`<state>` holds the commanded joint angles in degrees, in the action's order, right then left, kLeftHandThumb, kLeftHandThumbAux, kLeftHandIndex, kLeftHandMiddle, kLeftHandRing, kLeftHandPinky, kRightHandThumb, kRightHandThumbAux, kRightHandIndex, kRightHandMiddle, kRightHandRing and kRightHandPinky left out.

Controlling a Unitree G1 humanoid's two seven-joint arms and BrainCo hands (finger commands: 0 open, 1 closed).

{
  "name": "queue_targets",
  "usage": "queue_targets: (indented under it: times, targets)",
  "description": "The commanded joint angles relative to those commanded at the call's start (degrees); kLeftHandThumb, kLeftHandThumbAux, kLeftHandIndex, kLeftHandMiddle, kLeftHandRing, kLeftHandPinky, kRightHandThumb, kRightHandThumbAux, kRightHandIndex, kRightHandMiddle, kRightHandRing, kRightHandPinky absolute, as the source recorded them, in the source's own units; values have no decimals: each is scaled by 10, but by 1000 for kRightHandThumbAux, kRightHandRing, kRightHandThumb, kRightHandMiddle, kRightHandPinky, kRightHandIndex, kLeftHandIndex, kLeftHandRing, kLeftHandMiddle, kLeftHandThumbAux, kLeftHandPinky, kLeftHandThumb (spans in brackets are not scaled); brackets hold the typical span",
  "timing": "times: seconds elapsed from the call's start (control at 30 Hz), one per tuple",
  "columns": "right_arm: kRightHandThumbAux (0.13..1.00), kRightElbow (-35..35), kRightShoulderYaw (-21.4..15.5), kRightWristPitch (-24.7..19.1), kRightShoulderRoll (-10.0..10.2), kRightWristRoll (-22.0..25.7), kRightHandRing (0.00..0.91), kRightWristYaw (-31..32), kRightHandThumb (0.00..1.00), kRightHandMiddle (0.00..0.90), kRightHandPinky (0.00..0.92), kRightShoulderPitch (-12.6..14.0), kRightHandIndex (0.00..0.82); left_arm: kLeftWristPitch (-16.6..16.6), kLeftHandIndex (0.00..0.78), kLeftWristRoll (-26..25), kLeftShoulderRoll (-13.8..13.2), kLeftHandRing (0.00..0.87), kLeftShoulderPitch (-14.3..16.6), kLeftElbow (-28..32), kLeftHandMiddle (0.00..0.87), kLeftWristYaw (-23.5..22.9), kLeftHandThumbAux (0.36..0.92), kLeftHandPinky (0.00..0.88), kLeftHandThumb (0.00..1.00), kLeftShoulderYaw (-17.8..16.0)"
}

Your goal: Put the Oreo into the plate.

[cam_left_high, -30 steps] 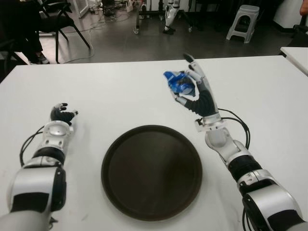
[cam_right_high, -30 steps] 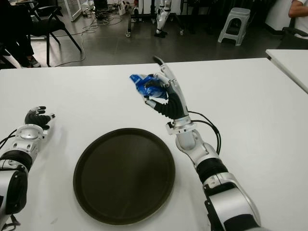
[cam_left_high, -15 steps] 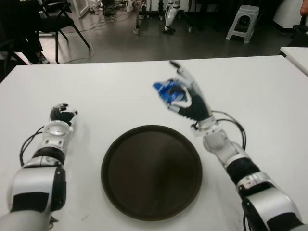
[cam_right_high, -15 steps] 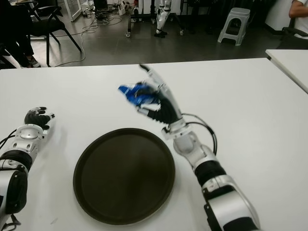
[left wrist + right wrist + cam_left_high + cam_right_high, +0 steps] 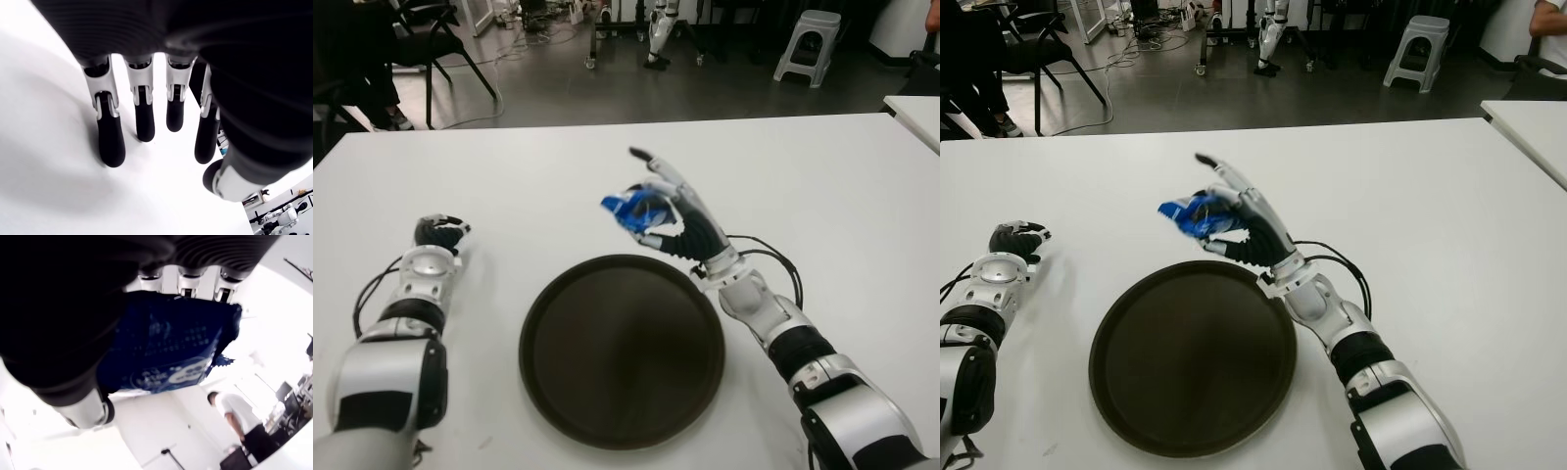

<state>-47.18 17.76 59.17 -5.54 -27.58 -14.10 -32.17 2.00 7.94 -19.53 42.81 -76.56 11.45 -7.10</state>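
Note:
A blue Oreo packet (image 5: 631, 207) is held in my right hand (image 5: 664, 211), fingers closed around it with the index finger sticking out. The hand hovers above the white table (image 5: 558, 186), just beyond the far right rim of the round dark brown plate (image 5: 622, 352). The right wrist view shows the blue Oreo packet (image 5: 168, 350) pressed against the palm. My left hand (image 5: 438, 235) shows at the left, beside the plate's left side, with its fingers (image 5: 110, 142) hanging relaxed over the table and holding nothing.
Beyond the table's far edge are a dark floor, black chairs (image 5: 431, 39) at the left and a grey stool (image 5: 808, 44) at the right. A second white table corner (image 5: 915, 108) shows at far right. A black cable (image 5: 773, 259) loops off my right forearm.
My right hand has moved left and down toward the plate's far rim, carrying the Oreo packet and tilting over. The left hand has stayed where it was.

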Motion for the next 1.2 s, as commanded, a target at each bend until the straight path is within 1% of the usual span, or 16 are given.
queue_targets:
  times: [0.23,0.43,0.57,0.67,0.77,0.97,1.2]
  targets:
    - [714,10,8,0,4,10,0,35,711,37,0,5,422,-1,401,0,0,196,-1,-1,173,1,720,220,685,-2]
    - [714,17,13,4,6,4,0,47,711,43,0,8,422,-1,401,-2,0,198,-2,-1,170,-1,719,234,685,-5]
    - [713,20,16,5,5,-2,0,47,711,51,0,9,422,-1,400,-2,1,194,-2,-1,166,-2,719,235,684,-6]
    - [713,29,21,4,2,-24,0,32,712,52,0,12,422,0,400,0,1,197,-2,-1,170,-1,720,242,682,-4]
    - [712,32,23,3,0,-36,0,24,713,51,0,13,422,1,399,1,1,197,-2,-1,171,-2,720,243,680,-4]
    - [712,34,27,1,-1,-51,0,17,713,51,0,14,422,0,399,-2,1,185,-2,-1,164,-4,720,222,679,-7]
    - [712,34,32,-2,-2,-63,0,10,712,47,0,15,422,-1,399,-2,0,185,-2,-2,165,-9,721,225,678,-8]
